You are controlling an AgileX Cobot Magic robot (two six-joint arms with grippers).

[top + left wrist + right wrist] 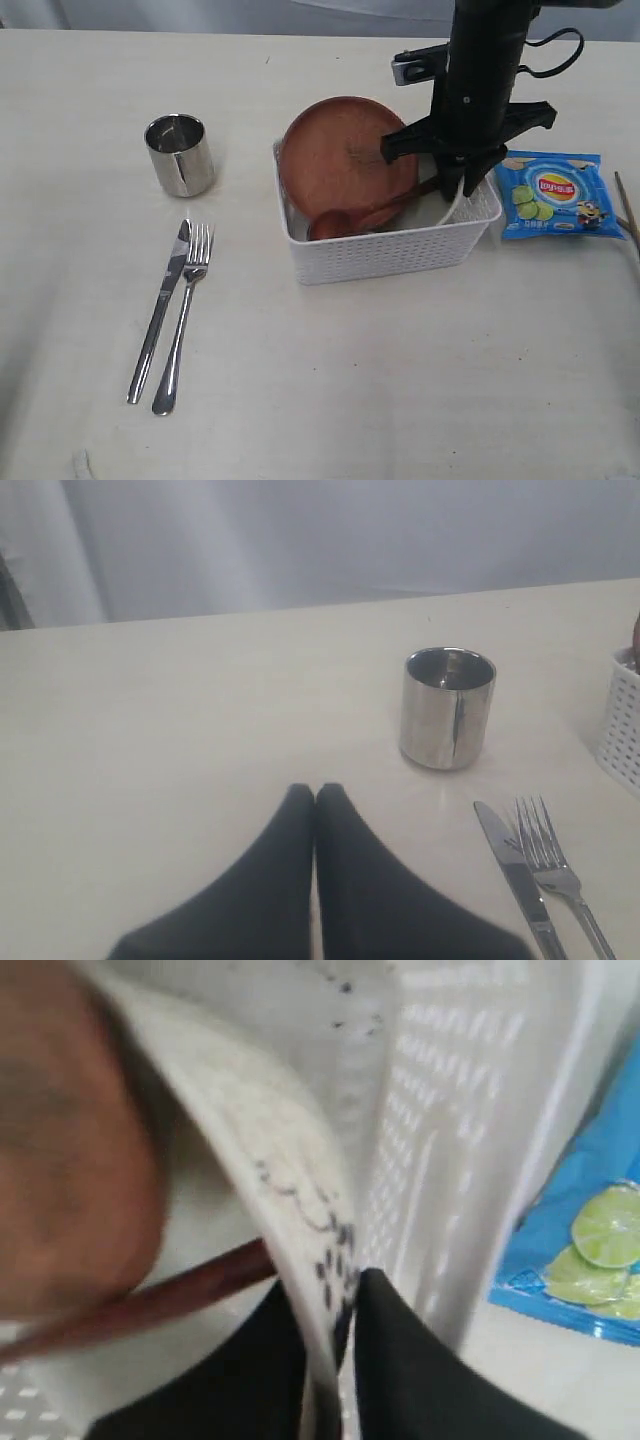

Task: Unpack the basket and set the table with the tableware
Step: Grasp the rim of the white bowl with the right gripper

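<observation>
Right fingers [400, 1370] pinch just the thin rim of the white floral-marked bowl [262, 1150] in the white perforated plastic basket [380, 255], so a lift could slip it or flick the brown wooden spoon [335, 222] leaning inside; left fingers [260, 880] are pressed together.

The right gripper [335, 1295] has its two black fingers [400, 1360] closed on the rim of the white bowl [270, 1160]. One finger is inside the bowl and the other is outside, and the rim stands thin between them. The rim carries small dark floral marks just beyond the fingertips. Beside the inner finger, the handle of the wooden spoon [190, 1290] lies across the bowl. Further on that side a reddish-brown plate [70, 1160] is very blurred. Near the outer finger rises the perforated wall of the white basket [440, 1140]. Beyond this wall a blue chip bag [590, 1250] with lime slices lies on the pale table [540, 1360].
</observation>
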